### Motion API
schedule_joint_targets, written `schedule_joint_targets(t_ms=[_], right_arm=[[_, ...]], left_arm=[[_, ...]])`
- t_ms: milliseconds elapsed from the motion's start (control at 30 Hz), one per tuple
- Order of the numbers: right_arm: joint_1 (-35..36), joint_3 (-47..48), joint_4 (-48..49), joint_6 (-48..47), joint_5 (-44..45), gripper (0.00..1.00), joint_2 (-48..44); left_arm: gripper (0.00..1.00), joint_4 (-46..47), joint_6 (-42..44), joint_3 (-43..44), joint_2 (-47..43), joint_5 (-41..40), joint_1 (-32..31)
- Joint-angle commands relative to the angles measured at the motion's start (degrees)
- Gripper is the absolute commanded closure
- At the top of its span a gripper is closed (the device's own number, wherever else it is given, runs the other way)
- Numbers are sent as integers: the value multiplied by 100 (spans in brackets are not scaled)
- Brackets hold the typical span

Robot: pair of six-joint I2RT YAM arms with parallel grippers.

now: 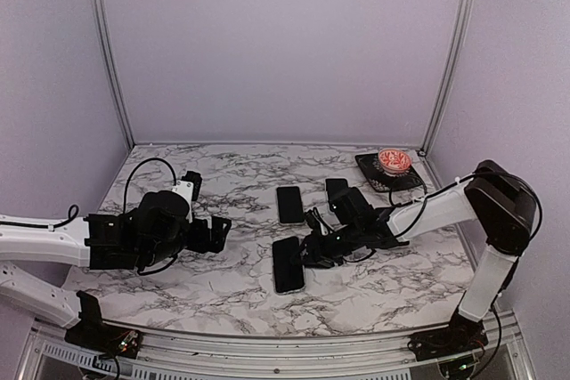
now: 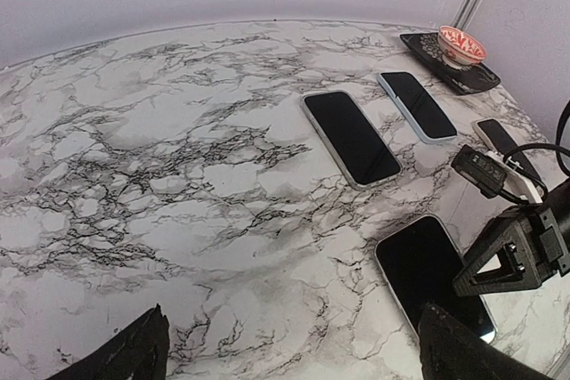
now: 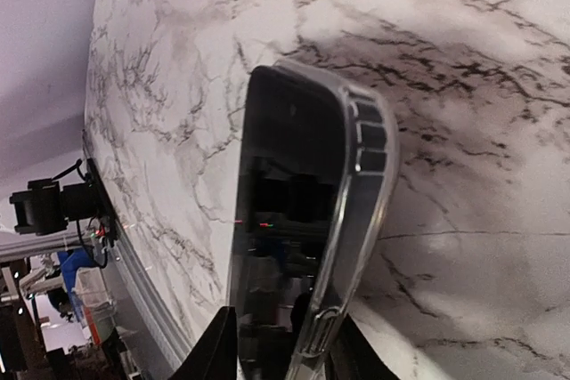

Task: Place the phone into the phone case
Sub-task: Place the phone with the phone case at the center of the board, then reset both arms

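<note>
Straddling phone with right end effector, cannot tell if clamped; left end effector spread open, empty. Pinch long edges squarely, lift level.

Robotics lab / test cell, not a home or shop. Two robot arms, left arm & right arm, are bolted at the near edge of the table, w/ loose black cables & exposed wiring at the bases. The table is boxed in by plain lilac panels on aluminium posts. Props are laid out like samples, e.g. phones flat mid-table and a bowl on a black mat at the far right corner.
</note>
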Motion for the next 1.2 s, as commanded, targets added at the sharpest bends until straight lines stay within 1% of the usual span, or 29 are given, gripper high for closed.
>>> schedule_joint_targets(t_ms=[0, 100, 167, 300, 333, 367, 400, 433, 467, 500, 533, 567, 600, 733, 800, 833, 867, 933, 967, 1033, 1167], right_arm=[[-23, 184, -712, -449, 635, 66, -92], [-26, 29, -713, -409, 901, 64, -326], [-5, 17, -958, -439, 1021, 63, -485], [-4, 158, -1542, -691, 1500, 56, -969], [-14, 232, -1734, -802, 1682, 53, -1133], [-21, 310, -1927, -941, 1892, 48, -1326], [-48, 370, -2100, -1091, 2145, 39, -1544], [-98, 402, -2223, -1240, 2432, 24, -1773], [-203, 387, -2333, -1381, 2690, 12, -2016], [-379, 335, -2367, -1561, 2938, 3, -2254], [-582, 246, -2367, -1708, 3163, 2, -2514], [-820, 127, -2364, -1827, 3739, 1, -2769], [-1067, -3, -2332, -1971, 4034, 1, -3009], [-2158, -780, -1653, -2559, 4440, 1, -3978], [-2749, -1171, -1311, -2653, 4568, 1, -4322], [-3154, -1394, -1166, -2674, 4578, 1, -4504], [-3387, -1552, -1023, -2685, 4631, 1, -4616], [-3618, -1917, -588, -2758, 4911, 1, -4809], [-3629, -2087, -354, -2808, 5118, 1, -4883], [-3630, -2365, 45, -2812, 5418, 1, -4945], [-3631, -2612, 330, -2471, 6210, 1, -4846]], left_arm=[[1, -139, 22, -10, -67, -181, 6], [1, -154, 57, 41, -103, -221, 6], [1, -180, 81, 56, -169, -239, 6], [1, -309, 53, 46, -300, -433, 14], [1, -356, 70, 62, -324, -489, 15], [1, -413, 96, 84, -358, -549, 27], [1, -487, 140, 110, -400, -638, 56], [1, -530, 201, 131, -445, -704, 100], [1, -580, 228, 134, -491, -816, 174], [1, -678, 178, 140, -540, -927, 309], [1, -786, 89, 145, -612, -937, 515], [1, -832, 33, 146, -698, -816, 855], [1, -842, 42, 118, -778, -699, 1129], [1, -858, 255, 85, -840, -626, 1986], [1, -883, 315, 129, -651, -576, 2413], [1, -891, 323, 130, -516, -582, 2603], [1, -884, 345, 121, -432, -628, 2774], [1, -732, 450, 25, -370, -915, 3029], [1, -570, 570, -75, -391, -1131, 3129], [1, -166, 859, -317, -478, -1287, 3365], [1, 643, 1019, -829, -794, -1614, 3761]])
